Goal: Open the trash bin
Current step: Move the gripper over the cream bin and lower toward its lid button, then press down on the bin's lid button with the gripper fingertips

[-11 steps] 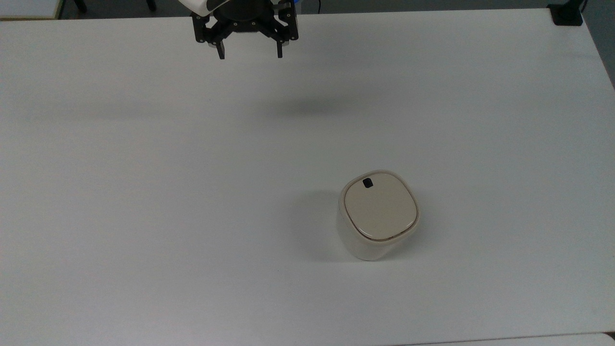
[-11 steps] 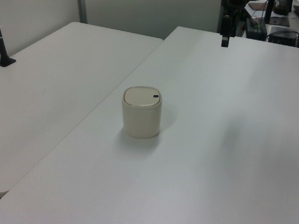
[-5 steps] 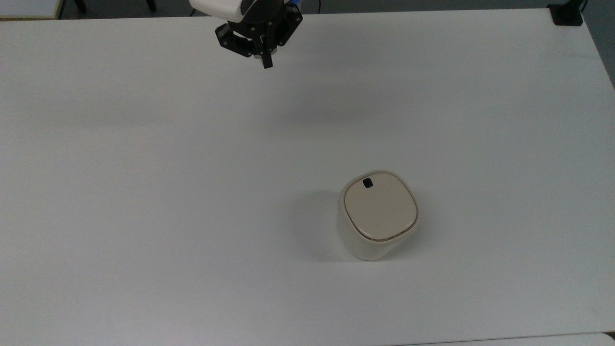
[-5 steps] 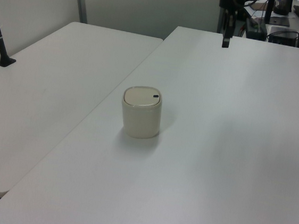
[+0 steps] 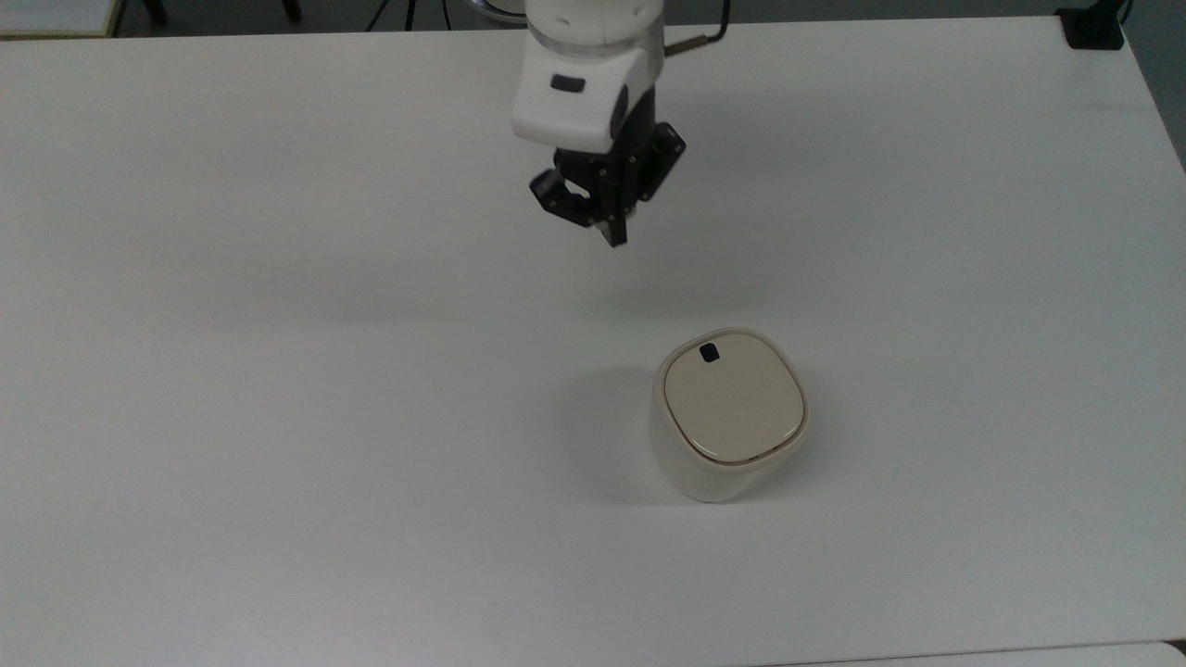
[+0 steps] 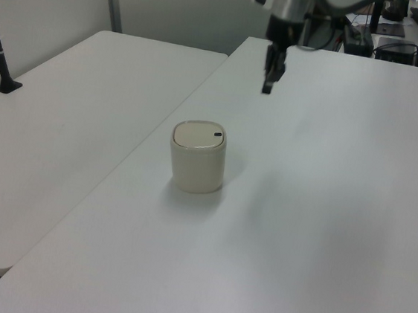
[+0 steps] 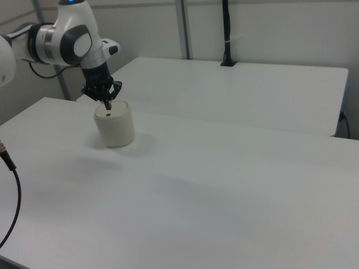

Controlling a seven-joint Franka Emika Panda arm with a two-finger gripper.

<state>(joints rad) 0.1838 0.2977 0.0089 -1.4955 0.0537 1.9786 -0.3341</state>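
The small cream-white plastic trash bin [image 5: 728,419] with a flat beige lid [image 5: 734,401] lying closed stands upright on the white table [image 5: 278,371]. The black two-finger gripper [image 5: 613,232] hangs above the table apart from the bin, toward the top view's upper left of it, fingers pressed together and holding nothing.

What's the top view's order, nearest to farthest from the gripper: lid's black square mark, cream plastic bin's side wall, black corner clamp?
1. Black square mark, just below-right of the gripper.
2. Cream plastic bin's side wall, lower still.
3. Black corner clamp, far upper right.
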